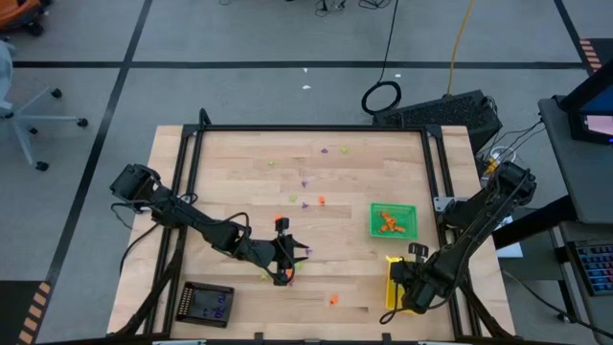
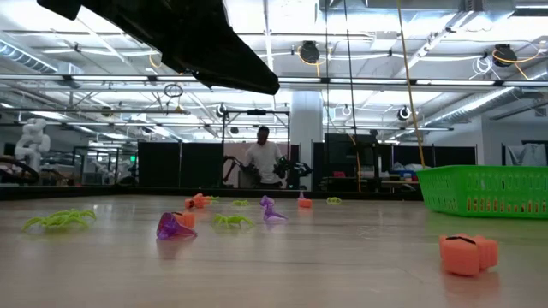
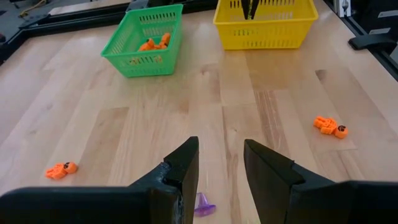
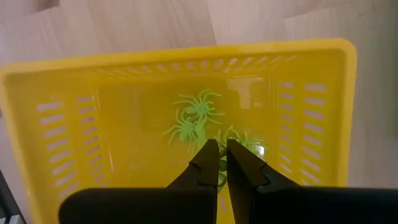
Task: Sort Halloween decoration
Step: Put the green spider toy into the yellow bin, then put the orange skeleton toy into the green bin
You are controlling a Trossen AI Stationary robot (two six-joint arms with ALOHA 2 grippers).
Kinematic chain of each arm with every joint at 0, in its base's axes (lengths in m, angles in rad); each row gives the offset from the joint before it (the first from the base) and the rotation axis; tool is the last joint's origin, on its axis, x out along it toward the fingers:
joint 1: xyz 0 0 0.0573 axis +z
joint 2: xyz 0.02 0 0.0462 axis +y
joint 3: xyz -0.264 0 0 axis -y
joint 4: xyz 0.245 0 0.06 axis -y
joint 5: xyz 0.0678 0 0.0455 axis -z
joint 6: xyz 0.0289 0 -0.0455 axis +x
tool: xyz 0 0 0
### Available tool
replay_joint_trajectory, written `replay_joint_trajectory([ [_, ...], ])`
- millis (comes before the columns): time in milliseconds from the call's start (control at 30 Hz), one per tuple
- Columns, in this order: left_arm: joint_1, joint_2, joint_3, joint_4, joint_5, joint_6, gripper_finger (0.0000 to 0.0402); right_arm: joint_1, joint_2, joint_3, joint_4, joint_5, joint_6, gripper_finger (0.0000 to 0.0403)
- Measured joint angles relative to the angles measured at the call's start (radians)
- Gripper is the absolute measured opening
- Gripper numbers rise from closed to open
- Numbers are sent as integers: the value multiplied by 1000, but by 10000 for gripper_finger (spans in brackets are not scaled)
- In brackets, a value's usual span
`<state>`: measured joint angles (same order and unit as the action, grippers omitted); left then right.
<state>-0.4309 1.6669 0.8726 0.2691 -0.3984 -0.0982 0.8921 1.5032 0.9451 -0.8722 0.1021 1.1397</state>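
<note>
Halloween decoration (image 1: 305, 182) is only partly sorted: orange pieces sit in the green tray (image 1: 394, 219), lime spiders in the yellow tray (image 4: 180, 74), many trinkets dot mid-desk. Left gripper (image 3: 221, 171), jaws spread, hovers over a purple piece (image 3: 203, 205); right gripper (image 4: 222, 163), jaws pressed together, hangs above the yellow tray.

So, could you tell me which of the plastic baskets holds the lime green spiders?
The yellow slotted plastic basket; the green basket holds orange trinkets instead.
</note>
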Motion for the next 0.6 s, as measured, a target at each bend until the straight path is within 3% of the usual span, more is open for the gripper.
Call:
replay_joint_trajectory([
  [233,0,0,0,0,0,0,128,0,0,0,-1,27,4,9],
  [600,0,0,0,0,0,0,128,0,0,0,-14,32,57,74],
])
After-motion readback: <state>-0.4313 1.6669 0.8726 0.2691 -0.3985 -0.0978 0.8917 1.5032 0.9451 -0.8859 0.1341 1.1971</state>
